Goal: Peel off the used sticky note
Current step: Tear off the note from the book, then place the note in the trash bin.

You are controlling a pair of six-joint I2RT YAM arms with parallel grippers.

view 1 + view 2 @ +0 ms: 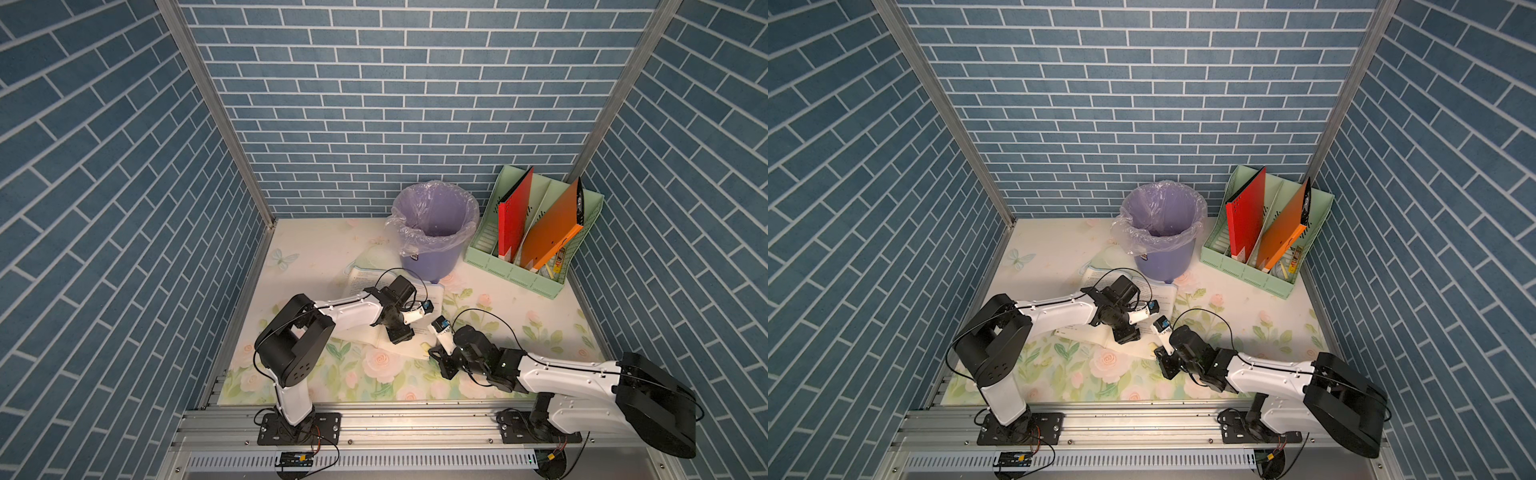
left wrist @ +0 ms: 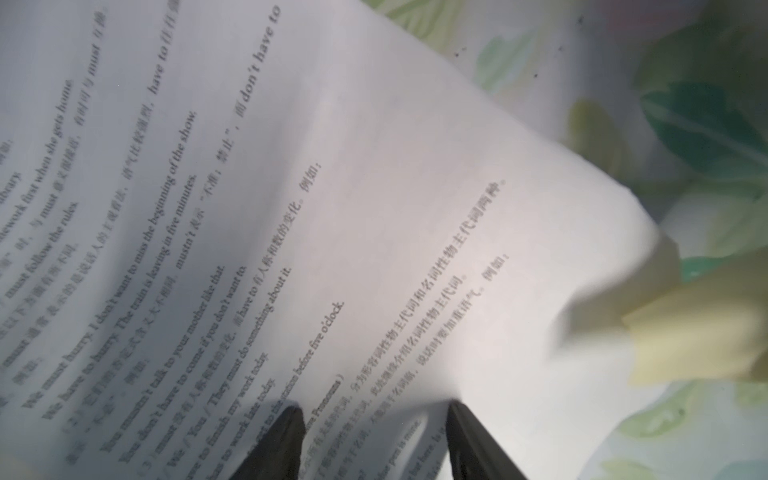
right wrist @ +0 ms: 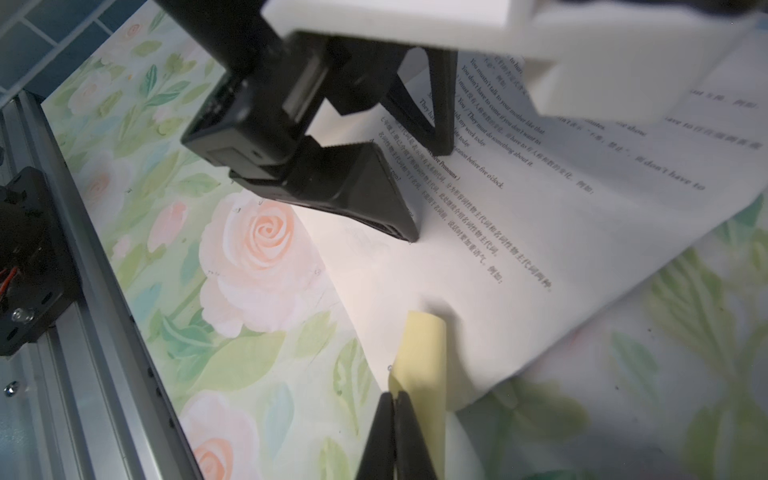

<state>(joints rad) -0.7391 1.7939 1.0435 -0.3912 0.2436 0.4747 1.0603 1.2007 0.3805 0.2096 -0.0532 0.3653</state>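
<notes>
While a white printed sheet [image 1: 360, 277] lies on the floral cloth [image 1: 332, 386], both top views show a small pale yellow sticky note [image 1: 426, 345] at that sheet's near corner. From the left wrist, the left gripper [image 2: 374, 409] sets black wedge jaws half apart, tips on the sheet's text. From the right wrist, the right gripper [image 3: 395, 397] pinches slim jaws together on the note's corner, and the note curls up off the sheet's edge.
</notes>
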